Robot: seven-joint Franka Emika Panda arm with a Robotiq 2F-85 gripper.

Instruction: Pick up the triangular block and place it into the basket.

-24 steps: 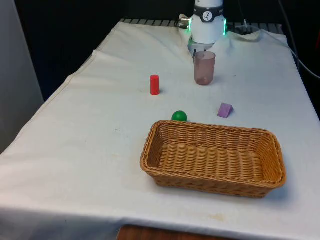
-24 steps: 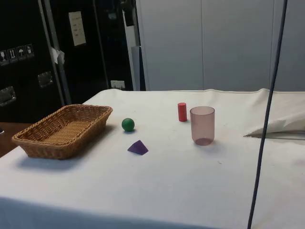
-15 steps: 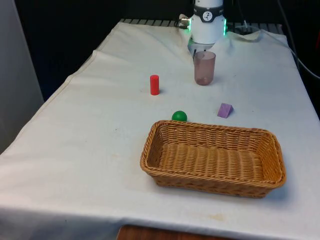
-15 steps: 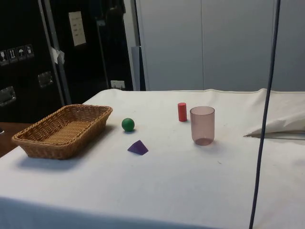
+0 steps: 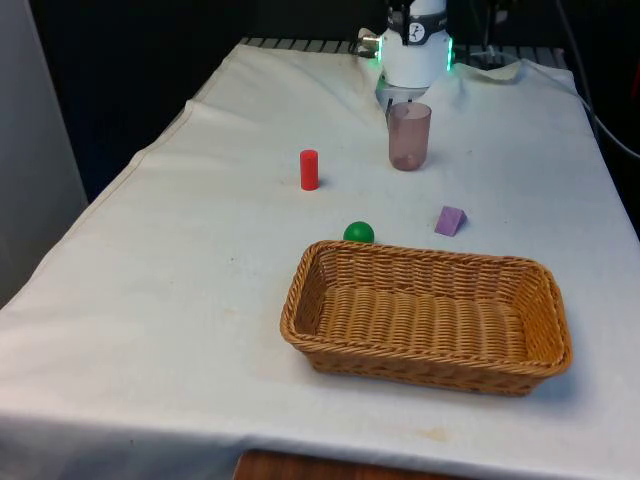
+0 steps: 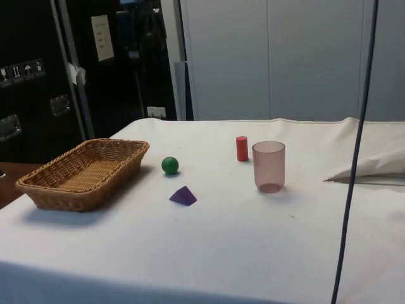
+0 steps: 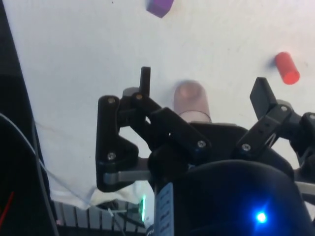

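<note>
The purple triangular block (image 5: 450,220) (image 6: 183,196) (image 7: 160,6) lies on the white cloth, just beyond the middle of the far side of the wicker basket (image 5: 420,366) (image 6: 95,190), apart from it. The basket holds nothing. In the wrist view my gripper (image 7: 204,88) hangs high above the table, open, with nothing held. Far below it, between the fingers (image 7: 145,81), stands a translucent pink cup (image 7: 192,101). The block lies well away from the gripper.
The pink cup (image 5: 409,135) (image 6: 268,166) stands upright near the robot's base. A red cylinder (image 5: 309,169) (image 6: 242,148) (image 7: 287,68) stands to the front view's left of it. A green ball (image 5: 358,232) (image 6: 169,165) rests at the basket's far rim.
The dark cable hanging in the side view has shifted slightly. The block, basket, cup, cylinder and ball have not moved.
</note>
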